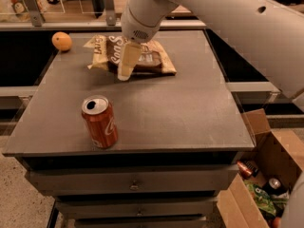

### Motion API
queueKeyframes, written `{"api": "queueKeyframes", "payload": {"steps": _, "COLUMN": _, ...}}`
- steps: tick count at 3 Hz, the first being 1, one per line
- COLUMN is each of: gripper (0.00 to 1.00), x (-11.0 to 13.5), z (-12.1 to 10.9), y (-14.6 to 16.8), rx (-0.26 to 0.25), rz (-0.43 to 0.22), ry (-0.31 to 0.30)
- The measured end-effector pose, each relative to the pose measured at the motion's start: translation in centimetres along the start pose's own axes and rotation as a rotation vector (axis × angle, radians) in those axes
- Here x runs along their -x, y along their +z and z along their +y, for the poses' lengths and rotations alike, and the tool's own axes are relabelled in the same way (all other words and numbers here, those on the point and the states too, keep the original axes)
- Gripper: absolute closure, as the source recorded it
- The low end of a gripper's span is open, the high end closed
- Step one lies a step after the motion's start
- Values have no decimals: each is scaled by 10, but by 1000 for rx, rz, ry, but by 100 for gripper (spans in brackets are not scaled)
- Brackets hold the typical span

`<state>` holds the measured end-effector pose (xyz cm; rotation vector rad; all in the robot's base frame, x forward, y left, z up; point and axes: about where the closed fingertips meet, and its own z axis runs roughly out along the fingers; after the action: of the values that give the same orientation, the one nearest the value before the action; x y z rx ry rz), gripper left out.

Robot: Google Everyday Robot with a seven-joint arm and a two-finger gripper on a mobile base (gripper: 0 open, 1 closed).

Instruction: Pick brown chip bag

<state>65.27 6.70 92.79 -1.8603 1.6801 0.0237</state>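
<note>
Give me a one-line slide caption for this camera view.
Gripper at the brown chip bag on the table; soda can in front, orange at far left corner.

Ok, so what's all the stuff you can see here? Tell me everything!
chip bag: one, brown with cream ends, far middle of the table
orange: one, orange, table's far left corner
can: one, red, upright, table's near left
table: one, dark grey, drawers below
box: one, brown cardboard, open, on the floor at right, cans and packets inside
arm: one, white, reaching in from the upper right
end effector: one, pale, over the chip bag
</note>
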Motion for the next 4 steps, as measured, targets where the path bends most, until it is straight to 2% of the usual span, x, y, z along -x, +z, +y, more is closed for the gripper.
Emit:
{"api": "queueKeyframes", "payload": {"steps": 1, "gripper": 0, "x": 16, "z": -1, "y": 21, "rx": -10, "rz": -5, "ry": -3}}
{"api": "queueKeyframes", "payload": {"steps": 3, "gripper": 0, "x": 29, "z": -2, "y": 63, "rx": -3, "rz": -32, "ry": -11}}
{"api": "queueKeyframes", "payload": {"steps": 4, "gripper": 16, "x": 33, "z": 1, "y": 79, "rx": 8, "rz": -58, "ry": -22}}
